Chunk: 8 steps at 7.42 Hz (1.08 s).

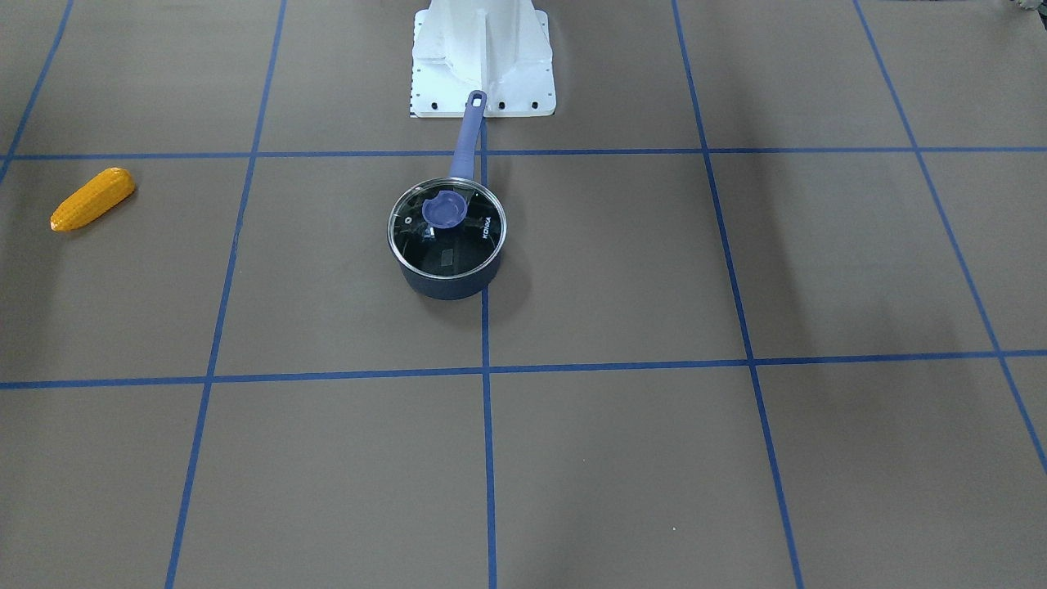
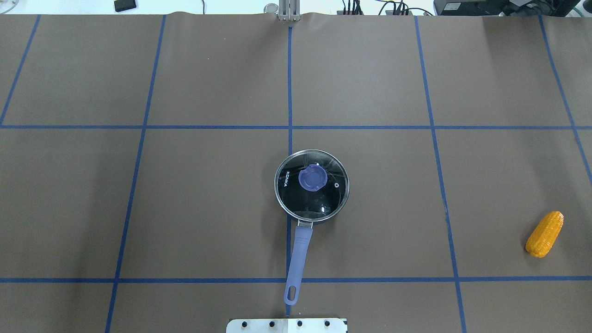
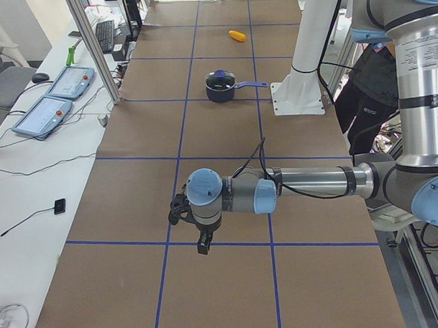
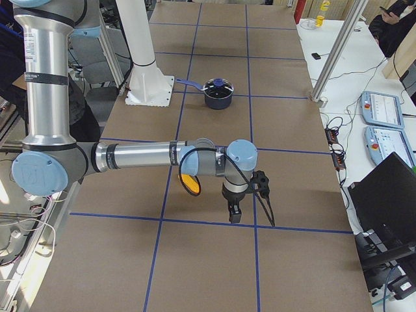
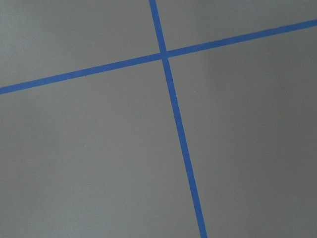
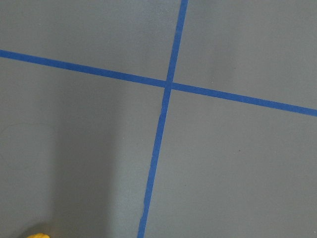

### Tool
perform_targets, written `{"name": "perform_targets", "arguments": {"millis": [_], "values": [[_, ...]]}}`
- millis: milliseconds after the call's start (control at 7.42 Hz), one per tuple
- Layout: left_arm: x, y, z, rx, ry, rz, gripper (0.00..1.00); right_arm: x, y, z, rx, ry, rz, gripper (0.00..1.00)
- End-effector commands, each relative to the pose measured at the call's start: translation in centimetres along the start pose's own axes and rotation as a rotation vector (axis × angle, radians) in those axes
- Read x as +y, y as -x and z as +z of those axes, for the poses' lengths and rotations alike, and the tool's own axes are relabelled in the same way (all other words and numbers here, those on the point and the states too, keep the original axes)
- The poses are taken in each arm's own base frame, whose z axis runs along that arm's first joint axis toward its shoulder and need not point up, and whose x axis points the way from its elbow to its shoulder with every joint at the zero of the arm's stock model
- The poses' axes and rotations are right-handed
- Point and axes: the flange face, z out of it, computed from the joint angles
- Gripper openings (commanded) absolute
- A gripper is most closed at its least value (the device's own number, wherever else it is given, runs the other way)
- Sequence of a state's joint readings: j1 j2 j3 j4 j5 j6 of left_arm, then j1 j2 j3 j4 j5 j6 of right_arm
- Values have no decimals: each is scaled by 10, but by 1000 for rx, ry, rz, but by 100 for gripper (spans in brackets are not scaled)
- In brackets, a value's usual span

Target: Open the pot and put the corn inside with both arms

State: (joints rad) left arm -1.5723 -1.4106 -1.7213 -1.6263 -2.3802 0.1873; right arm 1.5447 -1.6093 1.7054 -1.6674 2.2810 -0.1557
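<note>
The dark blue pot stands at the table's middle with its glass lid on it. Its long handle points toward the robot's base. The yellow-orange corn lies far out on the robot's right side, at the left in the front view. The left gripper hangs over the table far out on the left, shown only in the exterior left view. The right gripper hangs close to the corn, shown only in the exterior right view. I cannot tell whether either is open or shut.
The white robot base stands just behind the pot's handle. Blue tape lines grid the brown table cover. Both wrist views show only bare cover and tape; a sliver of corn shows at the right wrist view's bottom edge.
</note>
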Motion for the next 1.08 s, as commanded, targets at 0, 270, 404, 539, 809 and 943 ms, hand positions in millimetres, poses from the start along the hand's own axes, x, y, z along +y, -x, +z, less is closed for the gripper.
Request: {"name": "perform_targets", "arguments": {"millis": [0,270,404,539,809,943], "values": [[-2,-4,-4,-1,-9,6,99,-1,0,-1,0,-2,-1,100],[-6,-13,-14,-6,-26,21,99,-7,5,-7,4,-15,-16,100],[-14,-33,-31,2,-73,75,99,-15,8,-14,26,-59,-53,100],[-20,-47,-45,2,-125,130,99,-21,6,-13,36,-120,-103,100],[-73,-61,-53,-6,-286,339,99,-33,21,-25,19,-201,-81,100],[-54,-54,-40,19,-333,392,99,-39,30,-36,20,-287,-145,100]]}}
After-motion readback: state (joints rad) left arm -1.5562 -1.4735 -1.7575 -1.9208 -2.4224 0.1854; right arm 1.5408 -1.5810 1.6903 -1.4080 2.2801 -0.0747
